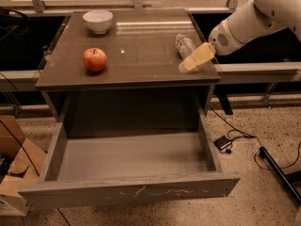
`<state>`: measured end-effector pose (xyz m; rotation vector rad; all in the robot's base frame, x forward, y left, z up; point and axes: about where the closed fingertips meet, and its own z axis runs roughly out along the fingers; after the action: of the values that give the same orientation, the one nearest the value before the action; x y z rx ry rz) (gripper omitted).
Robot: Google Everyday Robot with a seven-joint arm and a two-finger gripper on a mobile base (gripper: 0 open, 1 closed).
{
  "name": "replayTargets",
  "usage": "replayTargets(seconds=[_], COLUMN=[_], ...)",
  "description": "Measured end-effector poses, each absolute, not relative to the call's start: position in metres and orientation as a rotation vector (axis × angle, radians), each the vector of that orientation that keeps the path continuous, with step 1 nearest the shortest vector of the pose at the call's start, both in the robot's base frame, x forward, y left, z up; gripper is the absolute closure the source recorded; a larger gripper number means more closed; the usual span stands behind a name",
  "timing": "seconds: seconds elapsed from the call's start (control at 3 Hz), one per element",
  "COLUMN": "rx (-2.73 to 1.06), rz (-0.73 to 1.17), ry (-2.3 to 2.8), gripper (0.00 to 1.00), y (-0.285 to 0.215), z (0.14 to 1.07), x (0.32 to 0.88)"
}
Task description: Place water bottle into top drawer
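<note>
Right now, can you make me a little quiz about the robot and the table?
1. True or false: the water bottle is already inside the top drawer.
2. Where is the gripper? A: inside the top drawer. B: over the right front part of the table, close by the water bottle. C: down on the floor.
3. What is the white thing behind the apple?

Key
1. False. It lies on the table, and the open drawer has nothing in it.
2. B
3. A bowl
</note>
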<state>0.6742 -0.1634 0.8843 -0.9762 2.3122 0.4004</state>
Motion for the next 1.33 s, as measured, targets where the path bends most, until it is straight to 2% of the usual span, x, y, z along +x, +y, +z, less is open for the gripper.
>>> replayTargets(seconds=[0.67, 1.33], rx=[-1.010, -1.066], rz=[0.491, 0.471], ry=[2.337, 2.379], gripper=[0.02, 0.48], y=[-0.144, -0.137], z=[0.837, 0.819], x=[0.732, 0.751])
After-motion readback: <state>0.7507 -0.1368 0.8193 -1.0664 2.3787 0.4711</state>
